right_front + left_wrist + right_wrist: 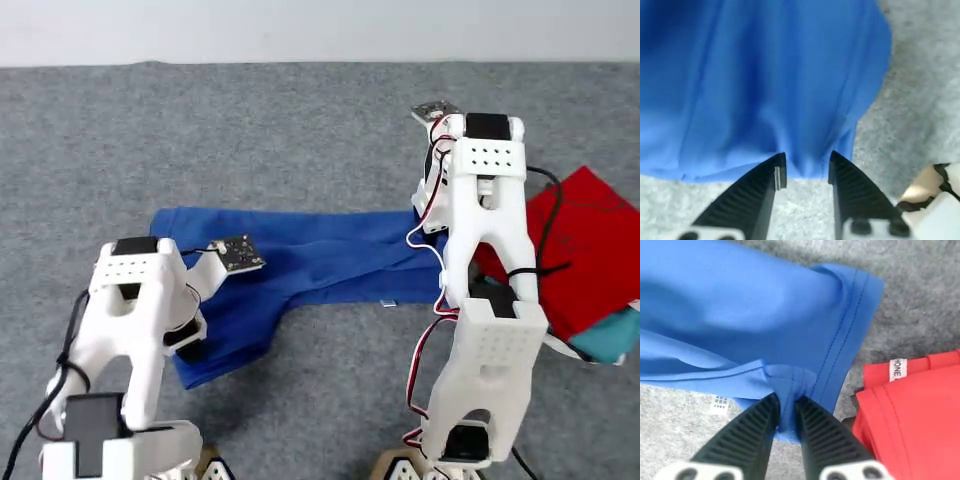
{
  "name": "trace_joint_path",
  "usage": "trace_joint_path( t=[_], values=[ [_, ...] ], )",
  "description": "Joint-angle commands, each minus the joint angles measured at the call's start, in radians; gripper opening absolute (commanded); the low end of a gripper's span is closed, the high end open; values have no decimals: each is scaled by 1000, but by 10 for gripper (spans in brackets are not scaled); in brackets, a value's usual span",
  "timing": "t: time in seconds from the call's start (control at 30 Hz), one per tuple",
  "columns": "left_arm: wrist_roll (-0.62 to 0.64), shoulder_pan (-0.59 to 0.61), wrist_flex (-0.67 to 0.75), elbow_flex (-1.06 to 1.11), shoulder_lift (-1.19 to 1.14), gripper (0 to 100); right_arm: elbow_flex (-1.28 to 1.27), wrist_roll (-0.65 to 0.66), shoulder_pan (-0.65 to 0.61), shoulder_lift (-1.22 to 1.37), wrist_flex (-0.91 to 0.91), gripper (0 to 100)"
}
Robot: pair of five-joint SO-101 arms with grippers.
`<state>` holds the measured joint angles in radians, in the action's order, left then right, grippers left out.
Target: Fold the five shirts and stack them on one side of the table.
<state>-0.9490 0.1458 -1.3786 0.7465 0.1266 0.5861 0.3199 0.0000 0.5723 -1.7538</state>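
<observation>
A blue shirt (320,260) lies stretched across the middle of the grey table, creased and partly folded. My left gripper (806,170) is at its near left corner, with its black fingers open at the hem of the blue shirt (765,85). My right gripper (786,407) is shut on the other end of the blue shirt (740,310), pinching fabric beside a stitched sleeve hem. A red shirt (580,250) lies folded at the right edge, close to the right gripper, and in the right wrist view the red shirt (920,415) shows a white neck label.
A teal shirt (610,340) peeks out from under the red one at the right. A small white tag (388,302) lies by the blue shirt's near edge. Grey carpet-like cloth (250,120) covers the table. Both arm bases stand at the near edge.
</observation>
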Motion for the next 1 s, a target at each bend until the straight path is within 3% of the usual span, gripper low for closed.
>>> trace_joint_path(
  t=[0.0, 0.17, 0.4, 0.57, 0.67, 0.97],
  values=[
    [-5, -29, 17, -16, -18, 152, 51, 3, 12, -41, -33, 11],
    [44, -92, 28, -13, -21, 152, 51, 3, 12, -41, -33, 11],
    [118, -112, 155, 25, -23, 149, 51, -15, 12, -47, -33, 11],
    [115, -114, 150, 36, -23, 81, 51, -11, 13, -48, -35, 11],
    [114, -115, 100, 12, -15, 6, 52, -11, 15, -48, -36, 11],
    [123, -107, -241, -380, 110, 5, 55, -8, 12, -191, -38, 11]
  ],
)
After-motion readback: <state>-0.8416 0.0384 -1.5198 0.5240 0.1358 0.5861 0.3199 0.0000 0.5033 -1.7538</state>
